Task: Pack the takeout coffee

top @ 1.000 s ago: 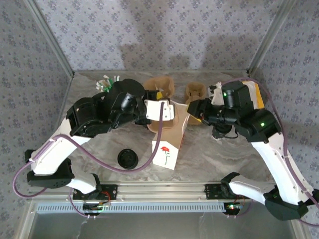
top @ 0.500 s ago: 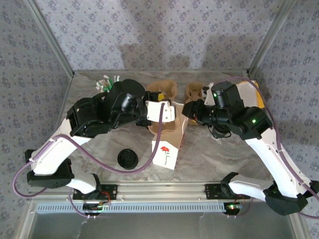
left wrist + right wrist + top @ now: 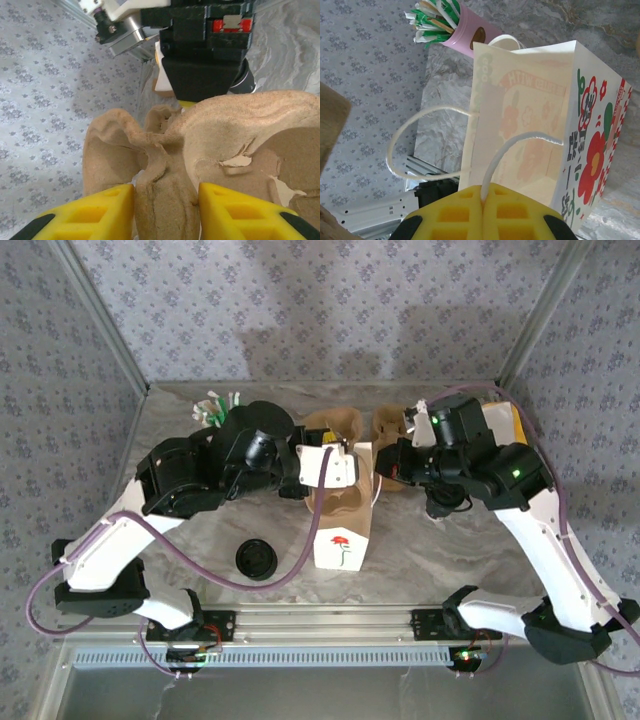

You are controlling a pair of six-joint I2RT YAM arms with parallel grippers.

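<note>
While the left end effector [image 3: 166,211] pinches a wall of the brown pulp cup carrier [image 3: 225,135] between its yellow fingers [image 3: 95,217], partly closed with the moulded pulp filling the gap between them, the right end effector [image 3: 482,212] is closed all the way on a white cord handle [image 3: 532,133] of the paper bag [image 3: 545,125]. That cord comes up out of the seam where the two yellow pads meet and curves over to the bag's rim.

From overhead, the bag [image 3: 340,535] stands upright near the middle of the bench [image 3: 450,550]. Its white near face carries a red flower, and the two arms meet above its open top, one from the left and one from the right. Brown pulp shows inside the open top, just below the left arm's wrist.

The takeout coffee [image 3: 257,560] stands on the bench to the near left of the bag, apart from it and touched by neither arm. From above, it presents its round black lid.

A pink cup of green-and-white straws [image 3: 465,32] stands at the far left of the bench, behind the left arm. The rim of a cream cup [image 3: 505,40] peeks out just beside it, past the bag's top edge.
</note>
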